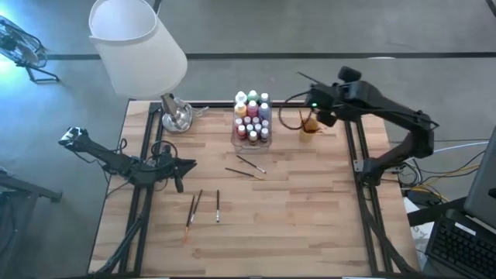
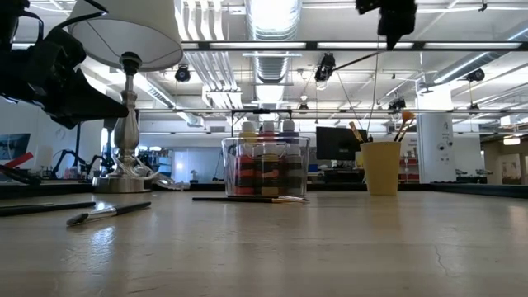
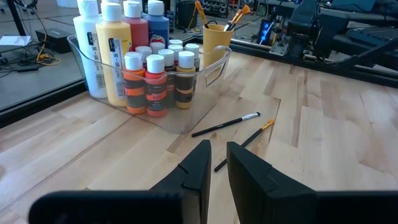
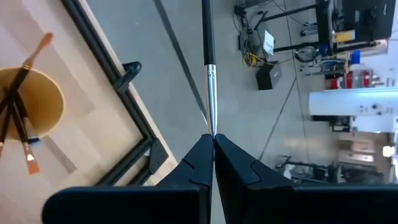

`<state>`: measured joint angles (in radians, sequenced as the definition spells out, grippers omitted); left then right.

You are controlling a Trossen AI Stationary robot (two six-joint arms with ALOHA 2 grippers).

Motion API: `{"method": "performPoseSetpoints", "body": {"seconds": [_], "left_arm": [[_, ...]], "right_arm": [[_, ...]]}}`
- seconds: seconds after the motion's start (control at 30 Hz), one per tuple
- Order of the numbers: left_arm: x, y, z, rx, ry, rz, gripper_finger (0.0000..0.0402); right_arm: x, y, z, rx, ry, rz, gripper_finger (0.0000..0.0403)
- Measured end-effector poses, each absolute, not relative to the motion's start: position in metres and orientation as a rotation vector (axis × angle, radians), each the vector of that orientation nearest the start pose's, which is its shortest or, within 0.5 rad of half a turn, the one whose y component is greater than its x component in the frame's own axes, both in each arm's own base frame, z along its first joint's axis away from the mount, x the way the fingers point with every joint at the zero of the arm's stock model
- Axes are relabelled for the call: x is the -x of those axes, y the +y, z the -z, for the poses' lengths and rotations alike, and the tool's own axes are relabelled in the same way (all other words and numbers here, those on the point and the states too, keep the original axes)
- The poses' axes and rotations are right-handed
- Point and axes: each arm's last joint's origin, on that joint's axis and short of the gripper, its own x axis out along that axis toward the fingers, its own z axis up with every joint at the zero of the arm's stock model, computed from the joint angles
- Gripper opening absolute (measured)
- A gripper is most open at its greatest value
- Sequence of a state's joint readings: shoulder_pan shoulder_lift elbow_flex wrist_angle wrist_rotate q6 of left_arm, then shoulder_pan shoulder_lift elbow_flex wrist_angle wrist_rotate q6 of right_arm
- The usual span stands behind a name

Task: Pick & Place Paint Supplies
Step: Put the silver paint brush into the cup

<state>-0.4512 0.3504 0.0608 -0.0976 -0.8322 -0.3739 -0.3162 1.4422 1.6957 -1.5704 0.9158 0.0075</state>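
A clear box [image 1: 252, 118] [image 3: 149, 68] at the far middle of the table holds the white-capped paint bottles. A yellow cup [image 1: 310, 125] [image 4: 28, 109] to its right has several brushes standing in it. My right gripper [image 1: 319, 107] [image 4: 211, 138] hovers high over the cup, near the table's far right edge, shut on a thin dark paintbrush [image 4: 208, 43]. Two brushes [image 1: 248, 168] [image 3: 227, 124] lie flat in front of the box, and three more [image 1: 203, 207] lie nearer. My left gripper [image 1: 184, 164] [image 3: 219, 155] hangs low near the left side, narrowly open, holding nothing. My right gripper pinches the paintbrush between its two fingertips at the end by the silver ferrule [image 4: 211, 93]. The brush lies at a steep angle to the fingers, and its black handle sticks out away from them. The brush is lifted clear of the cup and the table.
A lamp with a white shade [image 1: 136, 43] stands on a silver base [image 1: 177, 116] at the far left corner. Black frame rails [image 1: 147, 155] run along both sides of the table. Bare wood [image 1: 294, 225] fills the near half.
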Motion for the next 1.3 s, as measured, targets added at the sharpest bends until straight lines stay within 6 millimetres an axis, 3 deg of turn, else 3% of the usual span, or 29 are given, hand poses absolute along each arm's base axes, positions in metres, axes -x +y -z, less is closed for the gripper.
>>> {"method": "performPoseSetpoints", "body": {"seconds": [0.23, 0.47, 0.67, 0.8, 0.97, 1.3], "left_arm": [[-0.104, -0.026, -0.149, 0.133, 0.236, -0.427, 0.0056], [-0.104, -0.026, -0.149, 0.134, 0.236, -0.427, 0.0057], [-0.104, -0.026, -0.149, 0.133, 0.236, -0.427, 0.0057], [-0.104, -0.026, -0.149, 0.133, 0.236, -0.427, 0.0057], [-0.104, -0.026, -0.149, 0.134, 0.236, -0.427, 0.0056], [-0.104, -0.026, -0.149, 0.134, 0.236, -0.427, 0.0057]], "right_arm": [[-0.160, -0.073, -0.410, 0.239, 1.195, 1.024, 0.0008], [-0.133, -0.059, -0.379, -0.004, 1.221, 0.865, 0.0008], [-0.138, -0.056, -0.336, -0.132, 1.385, 0.765, 0.0008], [-0.148, -0.059, -0.319, -0.139, 1.477, 0.756, 0.0008], [-0.160, -0.063, -0.312, -0.150, 1.522, 0.767, 0.0008], [-0.187, -0.073, -0.319, -0.091, 1.553, 0.742, 0.0008]]}}
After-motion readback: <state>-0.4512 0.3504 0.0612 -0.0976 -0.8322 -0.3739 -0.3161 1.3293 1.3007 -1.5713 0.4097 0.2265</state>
